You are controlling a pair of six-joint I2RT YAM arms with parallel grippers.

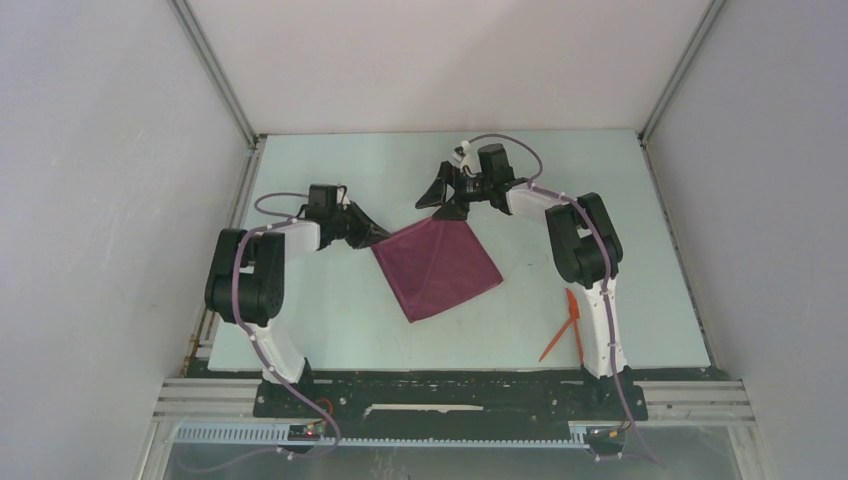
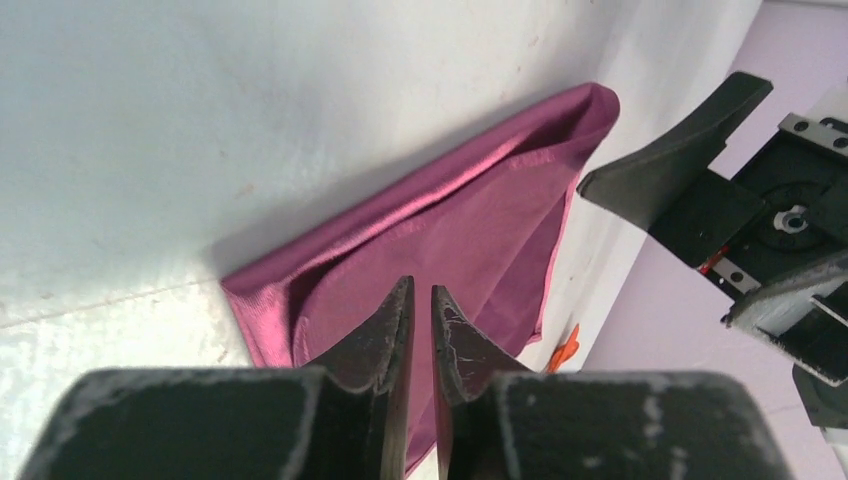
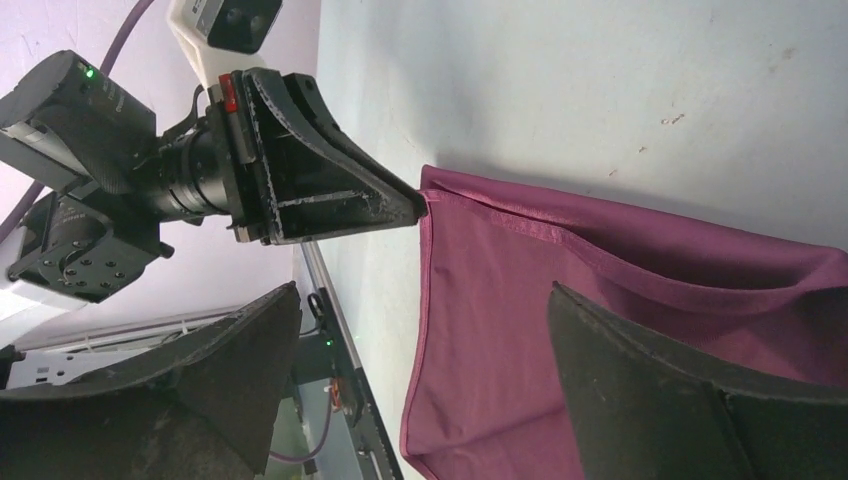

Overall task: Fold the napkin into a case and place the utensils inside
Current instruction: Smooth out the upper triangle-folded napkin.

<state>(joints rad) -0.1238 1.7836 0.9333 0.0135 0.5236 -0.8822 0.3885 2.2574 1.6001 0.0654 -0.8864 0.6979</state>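
My plum-purple napkin [image 1: 437, 268] lies folded flat (a tilted diamond); two orange-red utensils [image 1: 568, 325] lie well right of it.

A pale, mint-white worktop [image 1: 330, 310] forms the base of a three-sided booth, closed in by plain walls of soft lilac-grey. The back wall [image 1: 450, 60] is bare and flat; the left wall [image 1: 90, 200] and right wall [image 1: 770, 200] spread outward toward the top camera. Grey metal posts [image 1: 213, 70] run up the two back corners, one on each side. In the wrist views the worktop shows faint scuffs and small dark specks. Along its near edge lies a black plate [image 1: 450, 395], then a silver rail [image 1: 200, 400] and a slotted pale strip [image 1: 450, 437]. The light is even and diffuse — shadows fall soft and short.
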